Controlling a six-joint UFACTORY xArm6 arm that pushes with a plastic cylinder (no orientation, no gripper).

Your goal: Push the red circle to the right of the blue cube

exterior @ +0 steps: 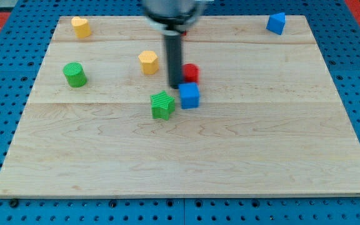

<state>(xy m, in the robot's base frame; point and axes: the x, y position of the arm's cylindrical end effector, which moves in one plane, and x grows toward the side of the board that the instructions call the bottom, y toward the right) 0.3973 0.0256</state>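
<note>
Camera view is showing my tip (175, 85), a bare rod grasping nothing, sitting left of the red circle (191, 72), which is touching the blue cube (189, 95) from above. Light and rigid, it probably slides easily; pushing its upper-left edge looks best.

The scene is bright and evenly lit, with only small soft shadows hugging the blocks on the pale wooden board (230, 156) and no strong glare. The arm's head at the top centre of the frame is smeared by motion blur, and the dark rod (174, 59) below it is slightly soft. The picture is low in resolution, so block edges look a little fuzzy.
</note>
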